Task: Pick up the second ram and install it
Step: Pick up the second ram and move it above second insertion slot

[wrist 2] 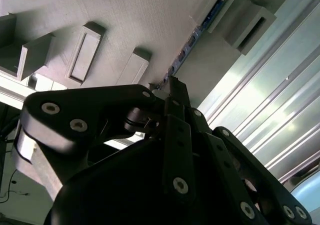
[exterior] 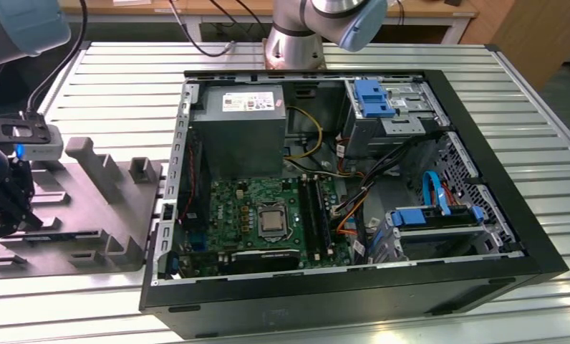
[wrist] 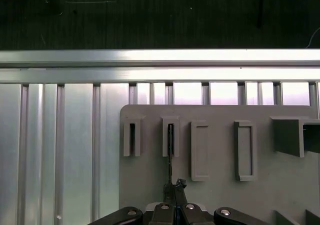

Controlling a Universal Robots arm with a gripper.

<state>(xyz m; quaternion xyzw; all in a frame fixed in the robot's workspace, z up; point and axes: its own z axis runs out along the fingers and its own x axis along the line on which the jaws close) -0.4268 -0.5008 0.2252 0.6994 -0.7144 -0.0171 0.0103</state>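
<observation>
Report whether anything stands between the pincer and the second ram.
Nothing visible does. In both wrist views the pincer is right at the second ram, which stands on edge in a slot of the grey holder. No other part lies between them.

No print can be read; the white label (exterior: 244, 102) on the grey power supply (exterior: 235, 143) carries lettering too small to tell.
</observation>
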